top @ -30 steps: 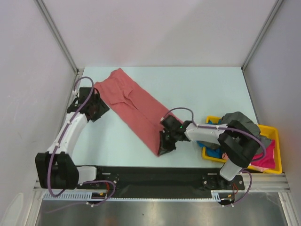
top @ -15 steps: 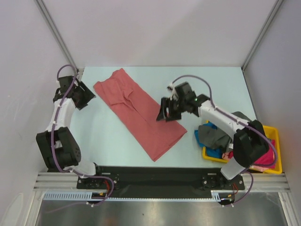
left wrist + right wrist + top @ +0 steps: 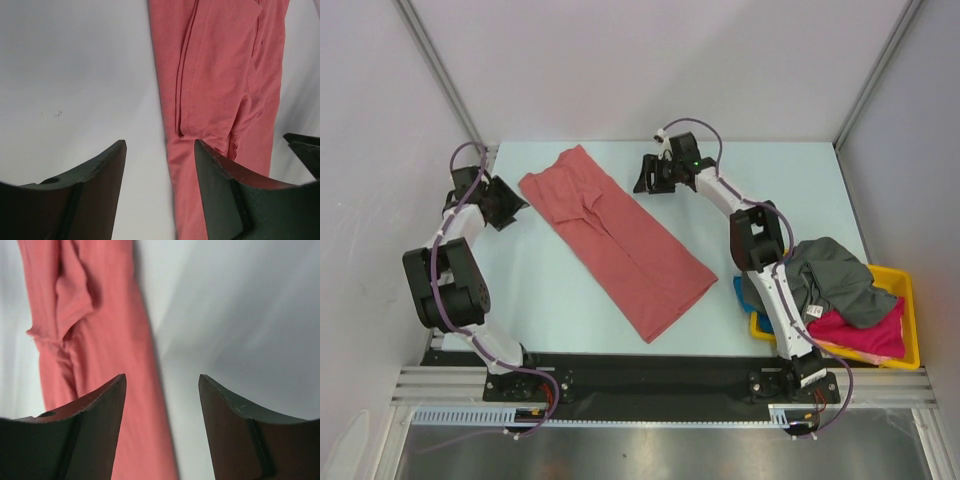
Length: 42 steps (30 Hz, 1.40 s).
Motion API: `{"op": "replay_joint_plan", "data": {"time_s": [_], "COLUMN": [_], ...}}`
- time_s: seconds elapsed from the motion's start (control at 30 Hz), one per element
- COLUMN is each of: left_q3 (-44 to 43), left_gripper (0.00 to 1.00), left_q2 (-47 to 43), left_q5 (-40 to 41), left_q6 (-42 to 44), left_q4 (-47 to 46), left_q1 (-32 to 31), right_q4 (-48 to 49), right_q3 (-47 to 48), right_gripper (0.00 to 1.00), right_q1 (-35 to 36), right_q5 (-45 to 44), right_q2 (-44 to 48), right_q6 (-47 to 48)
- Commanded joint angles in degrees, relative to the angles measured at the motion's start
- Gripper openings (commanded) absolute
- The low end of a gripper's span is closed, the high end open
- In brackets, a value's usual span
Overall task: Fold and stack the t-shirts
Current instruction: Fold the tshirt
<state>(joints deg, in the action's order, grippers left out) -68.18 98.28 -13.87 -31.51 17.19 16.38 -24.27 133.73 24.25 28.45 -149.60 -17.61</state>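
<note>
Progress is sitting early: the red t-shirt is lying flat on the table as a long diagonal band, far-left to near-centre, and it is looking folded in lengthwise (overlapping seams are showing in the left wrist view), so I'm judging the crosswise folds as not yet done. Nothing is stacked yet. The grey t-shirt, pink t-shirt and blue t-shirt are lying crumpled in and over the yellow tray at the right, all waiting their turn. The left claw is standing open and holding nothing, just beside the band's far-left end. The right claw is standing open and empty too, hovering off the cloth near the band's far right edge. Versus a second ago: the right claw was closed at the band's near end and is now released and swung to the far side; the left claw was hovering beside the far-left end and is now backed off; the near end is now lying wider, and the grey heap is showing more fully over the tray.
</note>
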Motion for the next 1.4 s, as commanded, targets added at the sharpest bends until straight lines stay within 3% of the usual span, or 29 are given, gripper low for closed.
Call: {"op": "replay_joint_plan", "data": {"time_s": [0.0, 0.1, 0.23, 0.53, 0.83, 1.0, 1.07, 1.17, 1.37], "left_q3": [2.0, 3.6, 6.0, 8.0, 8.4, 9.5, 10.2, 9.7, 5.3], "left_gripper": [0.62, 0.63, 0.62, 0.62, 0.62, 0.62, 0.63, 0.66, 0.68], "left_q2": [-1.5, -2.6, -5.2, -10.6, -13.7, -14.3, -14.0, -12.2, -5.8], "left_q5": [-0.5, -1.2, -1.2, -3.4, -4.8, -4.3, -4.6, -3.5, -5.9], "left_q6": [-2.6, -3.4, -4.0, -5.7, -5.9, -6.0, -6.5, -6.7, -6.8], "left_q4": [-5.1, -6.5, -7.2, -7.3, -5.6, -5.2, -5.5, -5.2, -6.2], "left_q1": [0.1, 0.1, 0.0, 0.1, 0.1, -0.1, 0.1, 0.1, 0.0], "right_q4": [8.1, 14.7, 15.1, 18.0, 20.7, 20.6, 21.3, 21.9, 28.4], "right_q3": [5.1, 6.6, 13.3, 16.0, 13.7, 13.7, 13.6, 12.3, -1.9], "right_gripper": [0.65, 0.68, 0.65, 0.56, 0.39, 0.16, 0.0, 0.0, 0.0], "right_q1": [0.5, 1.0, 2.5, 5.4, 3.7, 2.6, 2.2, 1.4, -1.2], "right_q5": [2.3, 2.5, 2.9, 1.1, -2.6, -4.5, -3.8, -3.7, -10.6], "right_q2": [-3.1, -6.7, -13.1, -19.4, -19.3, -19.1, -19.1, -17.6, -8.9], "right_q6": [-3.9, -8.9, -14.1, -21.2, -24.3, -25.5, -26.2, -26.7, -26.4]}}
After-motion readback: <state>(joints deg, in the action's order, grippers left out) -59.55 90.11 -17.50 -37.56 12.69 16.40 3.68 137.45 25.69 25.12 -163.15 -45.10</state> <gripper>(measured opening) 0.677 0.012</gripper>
